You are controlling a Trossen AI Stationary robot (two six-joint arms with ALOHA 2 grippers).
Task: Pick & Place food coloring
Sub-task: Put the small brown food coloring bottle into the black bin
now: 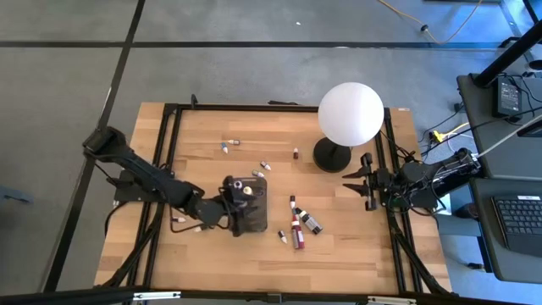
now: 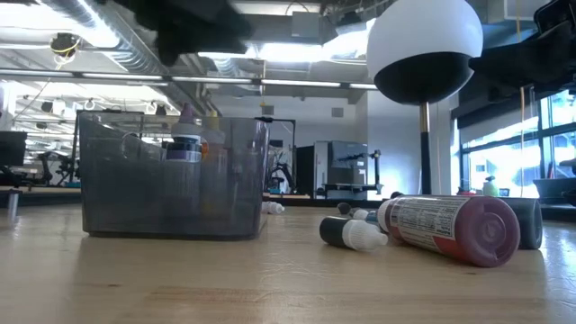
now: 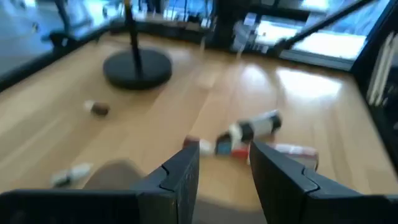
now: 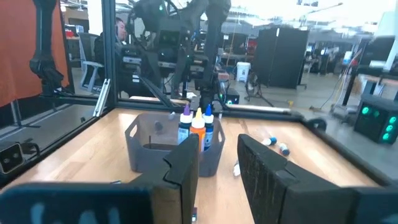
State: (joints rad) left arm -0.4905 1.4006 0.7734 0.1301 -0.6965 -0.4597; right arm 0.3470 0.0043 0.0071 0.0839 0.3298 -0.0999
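Red bottle (image 2: 454, 227) foremost, left gripper (image 1: 227, 206) open over tray (image 1: 251, 222), right gripper (image 1: 360, 182) open at table edge.

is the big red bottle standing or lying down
Lying down: in the low view the big red bottle rests on its side on the table, base toward the camera.

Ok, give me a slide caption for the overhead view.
Left tool over the grey tray; food coloring bottles scattered beside a globe lamp.

A grey tray (image 4: 149, 155) stood on the wooden table (image 4: 74, 149) holding three upright bottles (image 4: 197, 127). The left arm's gripper (image 4: 202, 102) hung just above them. Two small bottles (image 4: 277, 145) lay beside the tray.
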